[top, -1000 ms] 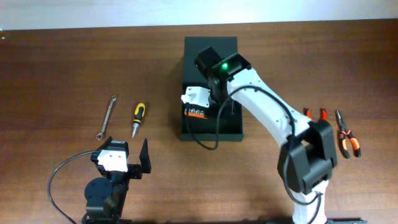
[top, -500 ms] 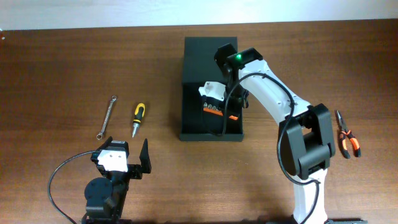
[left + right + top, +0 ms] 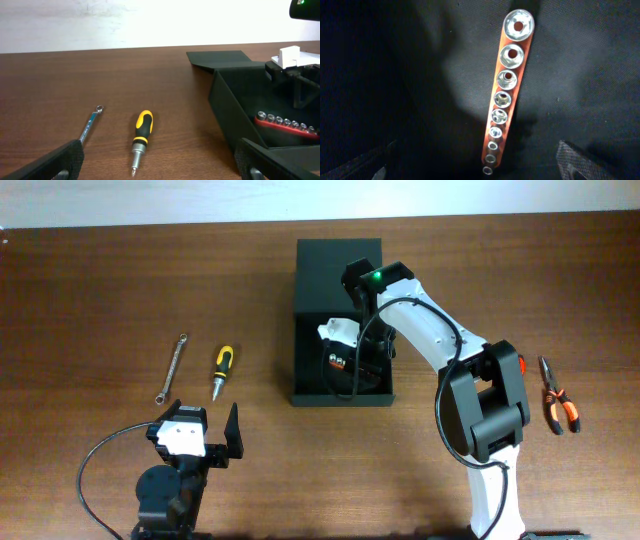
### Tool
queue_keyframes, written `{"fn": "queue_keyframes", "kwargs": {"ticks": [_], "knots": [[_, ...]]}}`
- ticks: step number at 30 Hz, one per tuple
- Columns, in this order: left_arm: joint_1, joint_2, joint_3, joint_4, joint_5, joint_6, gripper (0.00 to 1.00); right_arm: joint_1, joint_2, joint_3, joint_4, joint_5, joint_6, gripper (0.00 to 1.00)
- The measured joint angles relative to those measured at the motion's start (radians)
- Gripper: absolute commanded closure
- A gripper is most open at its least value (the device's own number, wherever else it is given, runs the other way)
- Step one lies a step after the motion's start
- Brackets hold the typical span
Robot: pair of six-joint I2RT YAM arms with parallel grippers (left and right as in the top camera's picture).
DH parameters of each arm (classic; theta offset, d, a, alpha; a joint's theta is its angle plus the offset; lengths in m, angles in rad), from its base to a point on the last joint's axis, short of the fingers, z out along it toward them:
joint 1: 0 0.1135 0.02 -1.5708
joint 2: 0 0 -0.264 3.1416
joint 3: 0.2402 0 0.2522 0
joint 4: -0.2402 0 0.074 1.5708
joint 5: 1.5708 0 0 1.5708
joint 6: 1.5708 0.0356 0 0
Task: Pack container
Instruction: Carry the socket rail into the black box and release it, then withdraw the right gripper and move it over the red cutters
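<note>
Matte black rectangular box w/ flap lid (image 3: pixel 305 375) sits centre of the brown wooden table (image 3: pixel 100 280), lid thrown back for loading. Right gripper (image 3: pixel 342 365) hangs inside, fingers spread & empty, over a red rail of chrome sockets (image 3: pixel 506 95) lying flat on the box floor, prob. resting there, tho it's dark inside. Left gripper (image 3: pixel 166 162) idles near the front edge, also wide open.

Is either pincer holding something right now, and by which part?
Nothing is held. The right pincer hangs open above the red rail of silver sockets lying in the matte black box; the left pincer is open and empty.
</note>
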Motion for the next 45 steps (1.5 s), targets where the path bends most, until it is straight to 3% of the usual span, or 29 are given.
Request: {"fn": "queue_keyframes", "kwargs": {"ticks": [5, 12, 17, 22, 29, 36, 41, 45], "knots": [[0.0, 0.0, 0.0, 0.0, 0.0, 0.0, 0.01, 0.001, 0.0, 0.075, -0.073, 0.026, 0.08, 0.01], [0.0, 0.0, 0.0, 0.0, 0.0, 0.0, 0.01, -0.016, -0.047, 0.409, -0.148, 0.15, 0.286, 0.01], [0.0, 0.0, 0.0, -0.003, 0.0, 0.0, 0.01, -0.208, -0.165, 0.649, -0.304, 0.266, 0.583, 0.01], [0.0, 0.0, 0.0, -0.003, 0.0, 0.0, 0.01, -0.533, -0.212, 0.676, -0.42, 0.285, 0.71, 0.01], [0.0, 0.0, 0.0, -0.003, 0.0, 0.0, 0.01, -0.711, -0.266, 0.496, -0.42, 0.211, 0.727, 0.01], [0.0, 0.0, 0.0, -0.002, 0.0, 0.0, 0.01, -0.808, -0.597, 0.11, -0.41, 0.194, 0.724, 0.01], [0.0, 0.0, 0.0, -0.003, 0.0, 0.0, 0.01, -0.806, -0.752, -0.154, -0.296, 0.143, 0.631, 0.01], [0.0, 0.0, 0.0, -0.003, 0.0, 0.0, 0.01, -0.804, -0.71, -0.358, -0.158, 0.103, 0.547, 0.02]]}}
